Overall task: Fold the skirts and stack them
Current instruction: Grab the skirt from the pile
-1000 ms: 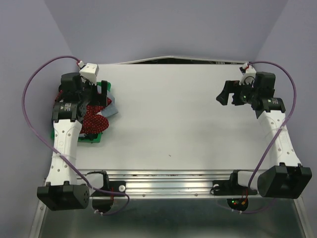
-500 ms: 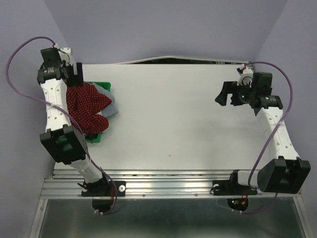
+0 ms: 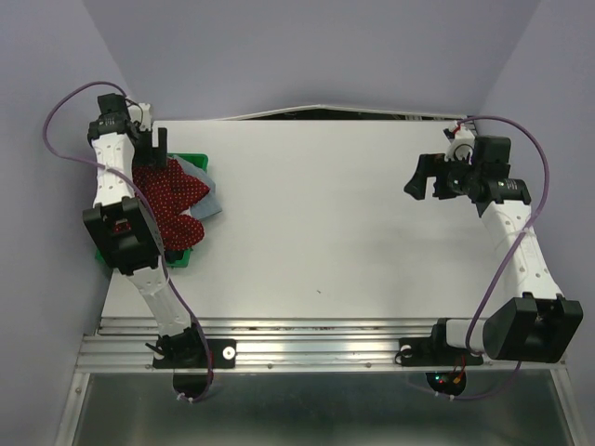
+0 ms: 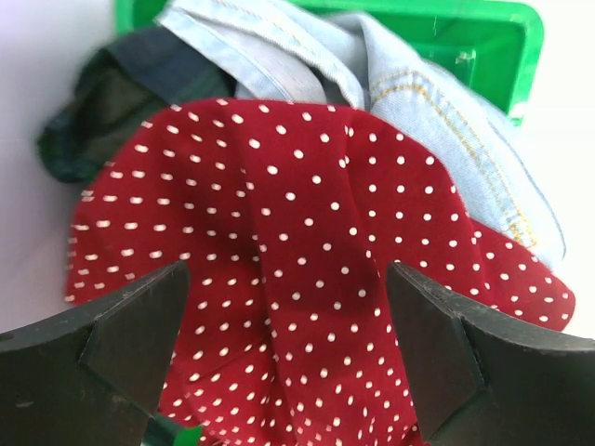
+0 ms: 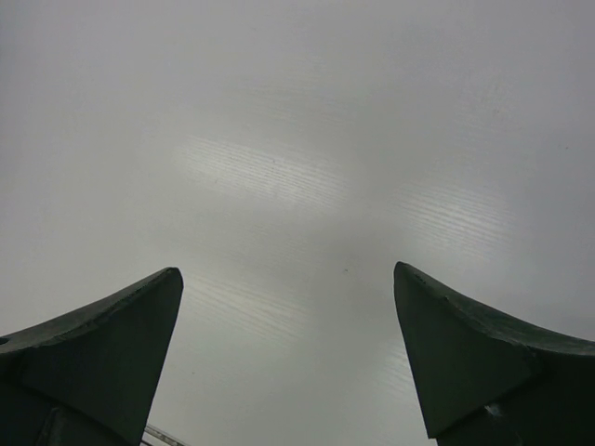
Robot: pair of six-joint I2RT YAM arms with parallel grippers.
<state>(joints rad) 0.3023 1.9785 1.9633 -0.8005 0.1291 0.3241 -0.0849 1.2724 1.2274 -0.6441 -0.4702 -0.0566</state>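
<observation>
The skirts lie bunched in a green tray [image 3: 192, 158] at the table's left edge. The dark red dotted skirt [image 3: 172, 200] is on top, and the pale grey-blue one [image 3: 214, 200] sticks out to its right. In the left wrist view the red skirt [image 4: 307, 251] fills the middle, with the pale grey-blue skirt [image 4: 418, 102] behind it and the dark green plaid skirt [image 4: 102, 93] at the upper left. My left gripper [image 3: 158, 149] is open just above the red skirt [image 4: 288, 362] and holds nothing. My right gripper [image 3: 423, 177] is open and empty above the bare table [image 5: 288, 362].
The tray's far rim [image 4: 502, 37] shows in the left wrist view. The white table [image 3: 316, 223] runs between the two arms. Purple walls close in the left, right and back. A metal rail [image 3: 307, 344] runs along the near edge.
My left arm has swung down and back from over the pile toward the table's far left corner, and its open gripper now points down at the red skirt. The right arm has barely moved.
</observation>
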